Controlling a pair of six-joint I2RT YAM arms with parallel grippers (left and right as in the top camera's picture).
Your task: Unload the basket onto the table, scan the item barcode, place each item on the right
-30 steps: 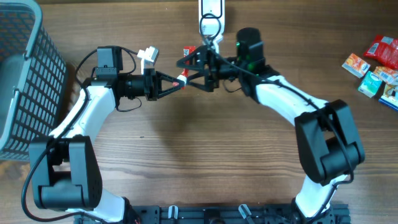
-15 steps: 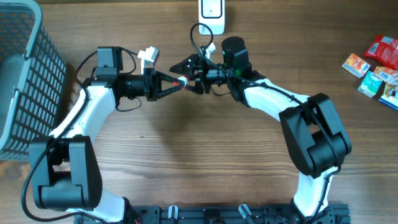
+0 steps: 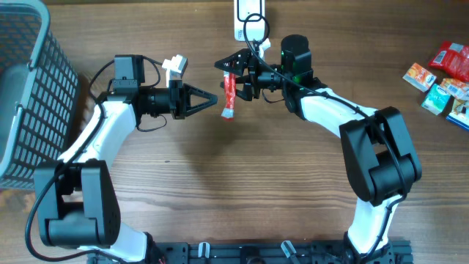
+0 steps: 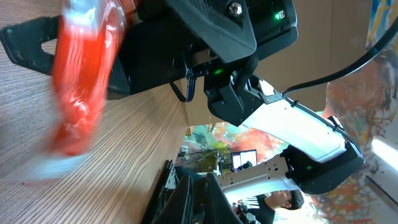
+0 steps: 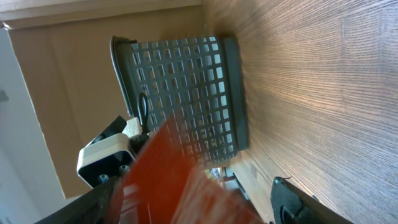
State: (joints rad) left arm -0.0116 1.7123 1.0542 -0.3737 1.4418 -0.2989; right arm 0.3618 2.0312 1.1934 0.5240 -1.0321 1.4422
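Above the table (image 3: 220,191), near the white scanner (image 3: 249,15), a red packet (image 3: 229,95) has its upper end at the right pincer (image 3: 229,72). Its print is too blurred to read in either wrist view. That pincer's fingers stand on both sides of the packet, but they do not pinch it. The left pincer (image 3: 212,100) is pressed together and empty, just beside the packet. A second ago the packet sat between both pincers' tips; now it is clear of the left one.

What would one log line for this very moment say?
left gripper: shut, empty | right gripper: open, red packet not gripped | barcode: not visible
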